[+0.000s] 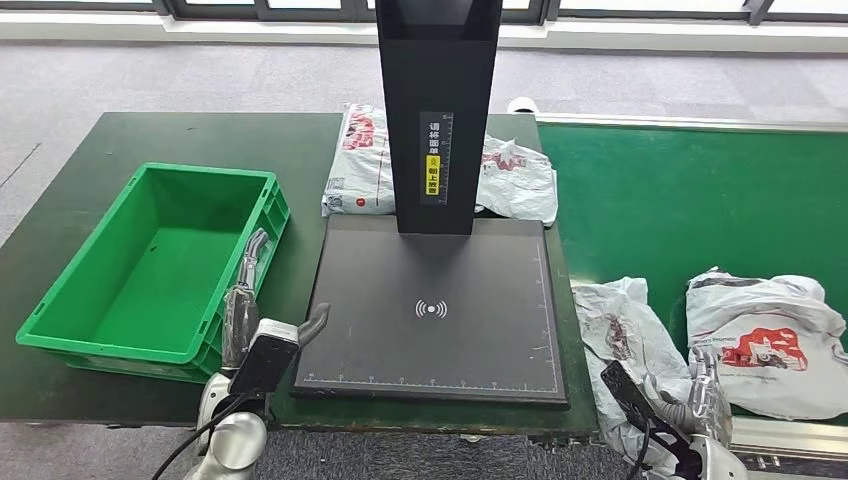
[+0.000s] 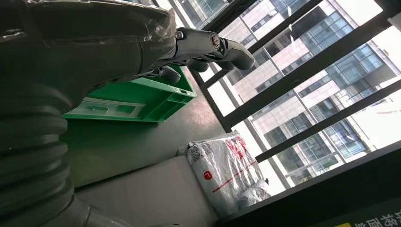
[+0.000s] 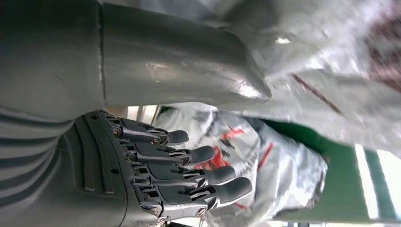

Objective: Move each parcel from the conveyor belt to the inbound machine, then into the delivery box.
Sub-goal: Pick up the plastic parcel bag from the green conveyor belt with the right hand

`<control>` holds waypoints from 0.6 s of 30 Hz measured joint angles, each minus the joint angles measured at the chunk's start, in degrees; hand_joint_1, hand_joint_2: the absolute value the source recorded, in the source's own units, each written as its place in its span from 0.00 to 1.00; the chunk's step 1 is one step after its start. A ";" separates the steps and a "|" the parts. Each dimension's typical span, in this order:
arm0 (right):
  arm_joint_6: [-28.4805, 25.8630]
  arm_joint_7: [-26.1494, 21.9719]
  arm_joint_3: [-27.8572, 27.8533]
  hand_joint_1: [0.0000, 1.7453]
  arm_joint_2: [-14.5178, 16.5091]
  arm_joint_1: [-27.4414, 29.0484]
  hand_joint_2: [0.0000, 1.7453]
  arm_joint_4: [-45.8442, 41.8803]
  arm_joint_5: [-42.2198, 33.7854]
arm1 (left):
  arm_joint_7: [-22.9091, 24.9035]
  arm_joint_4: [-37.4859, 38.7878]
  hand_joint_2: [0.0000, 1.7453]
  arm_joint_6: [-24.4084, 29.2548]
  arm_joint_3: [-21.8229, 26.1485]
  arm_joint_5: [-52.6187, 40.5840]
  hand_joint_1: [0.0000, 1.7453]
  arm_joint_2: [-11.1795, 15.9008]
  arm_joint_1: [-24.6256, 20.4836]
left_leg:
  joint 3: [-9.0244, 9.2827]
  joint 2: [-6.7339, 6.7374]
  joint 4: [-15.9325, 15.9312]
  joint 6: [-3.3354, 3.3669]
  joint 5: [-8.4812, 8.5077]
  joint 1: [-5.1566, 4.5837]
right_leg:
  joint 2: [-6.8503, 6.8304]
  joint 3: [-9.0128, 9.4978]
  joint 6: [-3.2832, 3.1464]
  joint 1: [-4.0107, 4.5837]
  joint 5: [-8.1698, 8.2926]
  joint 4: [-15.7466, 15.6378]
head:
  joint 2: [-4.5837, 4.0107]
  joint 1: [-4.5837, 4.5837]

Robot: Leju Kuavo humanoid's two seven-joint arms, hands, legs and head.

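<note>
Two white plastic parcels with red print lie on the green conveyor belt [image 1: 650, 200] at the right: a crumpled parcel [image 1: 622, 335] and a fuller parcel [image 1: 765, 335]. My right hand [image 1: 700, 395] is low between them, fingers spread and holding nothing; in the right wrist view the right hand [image 3: 189, 165] has a parcel [image 3: 269, 161] just beyond its fingers. My left hand [image 1: 250, 305] stands open between the green delivery box [image 1: 150, 260] and the black inbound machine platform [image 1: 440, 310]. Two more parcels [image 1: 362, 160] lie behind the machine's post [image 1: 438, 110]. The box is empty.
The dark green table [image 1: 60, 200] carries the box and the machine. The machine's tall post stands at the far side of the platform. In the left wrist view, the left hand [image 2: 203, 45] is above the box's rim [image 2: 142, 94], with a parcel [image 2: 227, 170] farther off.
</note>
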 joint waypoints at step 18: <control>5.32 -1.69 -0.33 0.07 1.37 0.25 1.00 4.02 -1.32 | 1.42 0.29 1.00 -2.55 0.00 -2.24 0.00 -0.59 -0.06 | 0.00 0.01 0.00 -0.01 -0.02 0.00 | 0.01 -0.01 -0.02 0.00 -0.02 0.00 | 0.00 -0.01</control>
